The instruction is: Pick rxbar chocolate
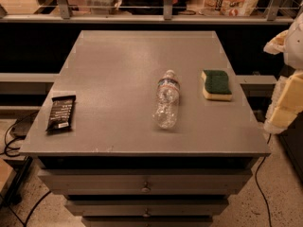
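Note:
The rxbar chocolate [61, 112] is a small flat black wrapped bar with white lettering. It lies flat near the front left corner of the grey table [118, 60]. My gripper [285, 103] shows as white and yellowish parts at the right edge of the view. It is off the table's right side, far from the bar, and part of it is cut off by the frame.
A clear plastic water bottle [167, 105] lies on its side at the table's middle right. A green-topped yellow sponge [217, 84] sits to the right of it. Drawers [146, 181] are below the front edge. A railing with shelves and bags runs behind the table.

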`<state>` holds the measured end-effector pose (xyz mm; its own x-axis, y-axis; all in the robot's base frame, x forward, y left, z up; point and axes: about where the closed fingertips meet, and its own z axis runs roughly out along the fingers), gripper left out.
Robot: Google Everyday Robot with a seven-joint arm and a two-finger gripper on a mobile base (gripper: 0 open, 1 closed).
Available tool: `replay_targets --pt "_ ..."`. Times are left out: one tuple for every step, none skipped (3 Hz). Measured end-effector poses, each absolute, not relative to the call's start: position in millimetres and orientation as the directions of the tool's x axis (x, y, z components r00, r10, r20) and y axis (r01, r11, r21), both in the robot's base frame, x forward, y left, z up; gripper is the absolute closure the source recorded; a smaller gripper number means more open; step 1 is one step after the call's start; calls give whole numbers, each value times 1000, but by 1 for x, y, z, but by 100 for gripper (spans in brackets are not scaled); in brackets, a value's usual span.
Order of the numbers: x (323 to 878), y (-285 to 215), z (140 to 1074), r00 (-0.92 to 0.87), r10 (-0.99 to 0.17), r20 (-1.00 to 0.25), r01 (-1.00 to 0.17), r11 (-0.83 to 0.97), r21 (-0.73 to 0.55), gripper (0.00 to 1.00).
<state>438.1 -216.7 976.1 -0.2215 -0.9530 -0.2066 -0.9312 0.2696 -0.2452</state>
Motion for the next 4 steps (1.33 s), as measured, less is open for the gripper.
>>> replay_targets --pt "439 -215 977 -217 -953 -210 -931 267 -250 0" --pt "447 -182 981 -134 -957 -256 -944 203 -261 0" --pt "463 -130 984 -23 -943 -333 -957 117 -265 0" --pt "478 -71 982 78 -908 -411 -967 31 -251 0"
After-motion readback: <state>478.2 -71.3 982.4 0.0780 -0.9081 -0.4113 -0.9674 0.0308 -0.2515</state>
